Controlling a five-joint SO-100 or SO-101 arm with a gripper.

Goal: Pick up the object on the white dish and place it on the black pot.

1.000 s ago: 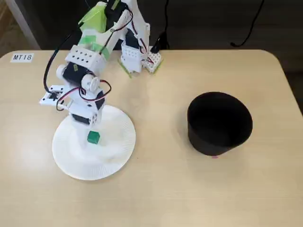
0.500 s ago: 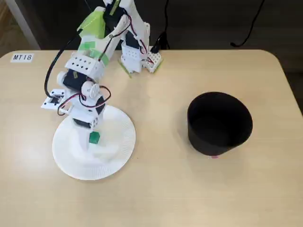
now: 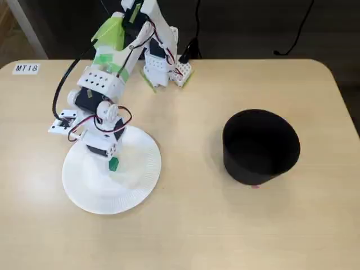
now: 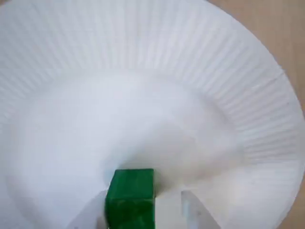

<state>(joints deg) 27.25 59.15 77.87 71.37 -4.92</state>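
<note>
No step is completed: the small green plastic cube (image 4: pixel 131 198) is seated on the round white paper plate (image 3: pixel 143 174), flanked by the spread fingers of the gripper (image 4: pixel 143 212). Grasping, lifting and transfer to the matte black cylindrical pot (image 3: pixel 260 147) are outstanding.

Fixed view: the arm hides the round white ribbed paper plate's (image 3: pixel 135 185) upper-left rim and part of the small green plastic cube (image 3: pixel 114 164). Wrist view: the hand (image 4: pixel 143 210) is cut off at the bottom edge — its grip cannot be judged — and the plate (image 4: pixel 228 81) overruns the frame.

A beige table (image 3: pixel 185 225) bears a white label (image 3: pixel 26 68) (reading "MT18").
</note>
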